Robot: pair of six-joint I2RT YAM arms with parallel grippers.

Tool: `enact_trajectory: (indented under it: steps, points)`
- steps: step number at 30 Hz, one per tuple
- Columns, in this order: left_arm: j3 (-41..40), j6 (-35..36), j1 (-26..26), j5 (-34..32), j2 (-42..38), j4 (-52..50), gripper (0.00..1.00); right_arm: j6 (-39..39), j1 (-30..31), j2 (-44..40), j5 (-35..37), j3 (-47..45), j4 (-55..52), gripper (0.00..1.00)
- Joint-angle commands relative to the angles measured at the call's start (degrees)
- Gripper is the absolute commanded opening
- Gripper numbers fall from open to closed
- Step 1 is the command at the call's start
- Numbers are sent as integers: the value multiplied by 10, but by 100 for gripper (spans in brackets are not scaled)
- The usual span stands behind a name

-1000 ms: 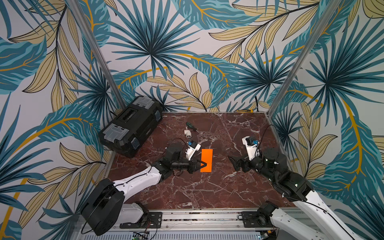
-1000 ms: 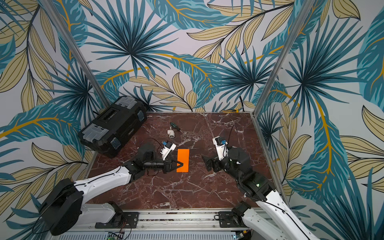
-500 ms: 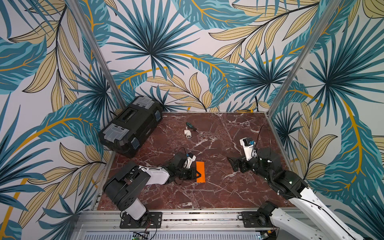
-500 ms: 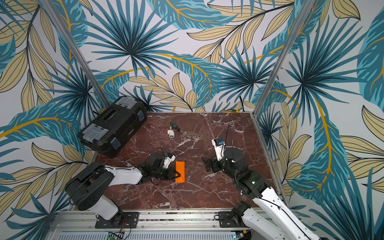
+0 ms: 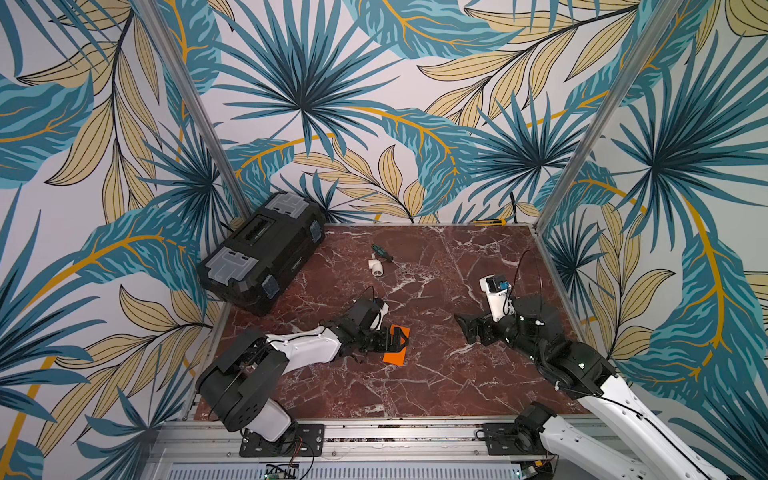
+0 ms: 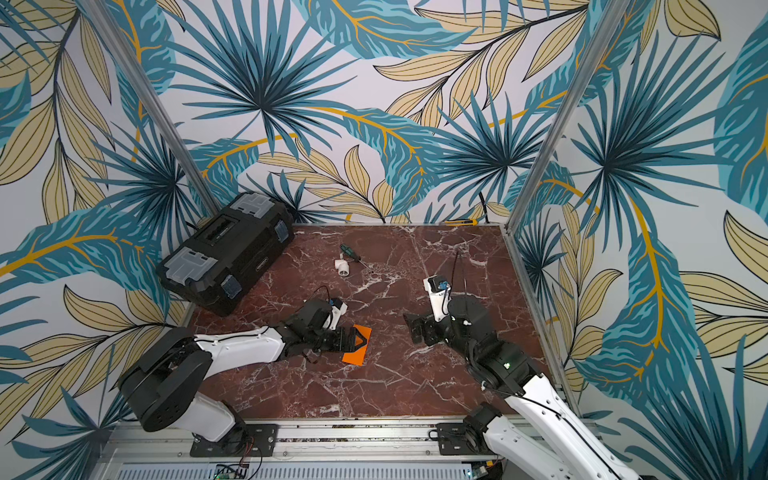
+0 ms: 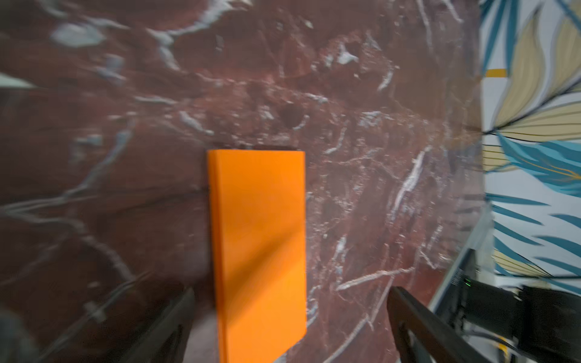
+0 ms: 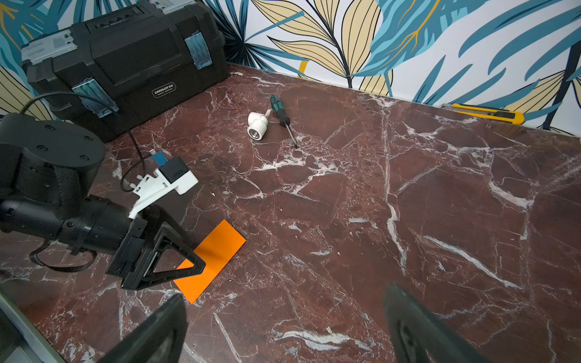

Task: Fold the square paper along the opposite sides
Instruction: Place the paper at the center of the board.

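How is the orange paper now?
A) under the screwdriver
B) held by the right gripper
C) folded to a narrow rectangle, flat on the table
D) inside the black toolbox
C: the square paper lies flat on the table, a narrow doubled rectangle, under the open left gripper.

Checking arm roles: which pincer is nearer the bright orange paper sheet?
Left. The left pincer hangs open over the bright orange paper sheet; the right pincer, open, is apart from it.
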Motion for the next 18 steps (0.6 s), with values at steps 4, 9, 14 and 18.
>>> enact_trajectory:
  steps: [4,9,14,18]
  points:
    - [59,-7,-58,-365,-25,-358,100,5,-1,-3,11,-5,-1,99]
    - [121,71,-127,-683,-111,-310,100,1,-2,39,101,11,71,100]
    - [87,426,-97,-825,-181,63,100,-34,-23,129,233,36,156,100]
    - [17,491,43,-675,-231,183,100,-30,-121,188,278,-15,254,100]
